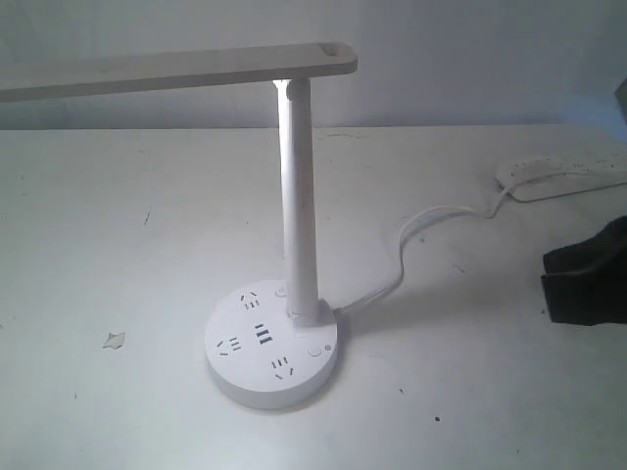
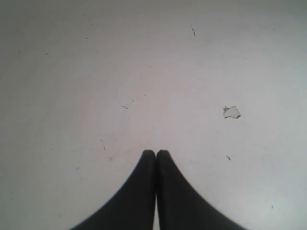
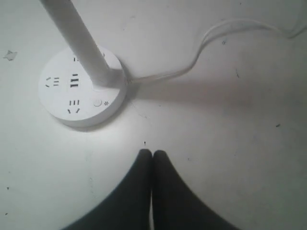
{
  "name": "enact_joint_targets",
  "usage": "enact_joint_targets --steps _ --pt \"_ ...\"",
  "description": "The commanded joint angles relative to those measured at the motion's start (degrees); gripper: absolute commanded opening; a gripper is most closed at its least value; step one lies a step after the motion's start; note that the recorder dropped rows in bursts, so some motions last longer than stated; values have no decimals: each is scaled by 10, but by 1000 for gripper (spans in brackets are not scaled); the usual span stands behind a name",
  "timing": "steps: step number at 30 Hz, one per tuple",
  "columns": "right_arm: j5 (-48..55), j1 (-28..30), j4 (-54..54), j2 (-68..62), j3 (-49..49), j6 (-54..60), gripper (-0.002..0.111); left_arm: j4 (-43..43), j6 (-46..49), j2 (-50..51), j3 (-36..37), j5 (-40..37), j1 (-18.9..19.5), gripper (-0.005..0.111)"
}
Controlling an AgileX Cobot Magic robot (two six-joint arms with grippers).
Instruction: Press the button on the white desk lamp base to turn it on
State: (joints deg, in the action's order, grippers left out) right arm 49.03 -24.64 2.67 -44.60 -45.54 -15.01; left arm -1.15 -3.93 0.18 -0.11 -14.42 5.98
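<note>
While both pairs of jaws are pressed shut with nothing between them, the left gripper (image 2: 156,153) hangs over bare white table (image 2: 96,72), a small chipped fleck (image 2: 231,112) nearby. The right gripper (image 3: 152,153) hovers above the table, apart from the white desk lamp base (image 3: 57,98), whose small round button (image 3: 98,102) sits near the rim beside the foot of the pole (image 3: 82,44). In the exterior view the base stands at lower centre of the frame, its pole rising to the flat head bar (image 1: 176,70) across the upper left. A white cable (image 1: 411,245) runs from the base to a power strip (image 1: 563,171) at the upper right.
</note>
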Motion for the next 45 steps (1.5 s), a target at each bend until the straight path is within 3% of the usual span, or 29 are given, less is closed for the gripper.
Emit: enact_joint_targets --steps 1,10,12,16,20,22,29,32,36,41,45 --pt "1 2 5 36 4 -3 0 0 -1 -2 1 -1 -5 0" --pt "-23 2 52 104 29 50 0 0 -1 -2 1 -1 -5 0" --pt "-89 2 93 131 68 50 0 0 -1 -2 1 -1 -5 0" --pt "-306 5 129 174 238 49 0 0 -1 -2 1 -1 -5 0" --pt "-572 60 124 212 400 44 0 0 -1 -2 1 -1 -5 0" --pt "-655 90 124 249 455 43 0 0 -1 -2 1 -1 -5 0" --pt "-483 235 123 446 455 -96 0 0 1 -2 1 -1 -5 0" --pt "-366 246 124 446 455 -109 0 0 1 -2 1 -1 -5 0" --pt "-290 246 124 446 455 -106 0 0 1 -2 1 -1 -5 0" --pt "-290 246 -14 446 455 126 0 0 1 -2 1 -1 -5 0" --pt "-290 246 -14 446 455 118 0 0 1 -2 1 -1 -5 0"
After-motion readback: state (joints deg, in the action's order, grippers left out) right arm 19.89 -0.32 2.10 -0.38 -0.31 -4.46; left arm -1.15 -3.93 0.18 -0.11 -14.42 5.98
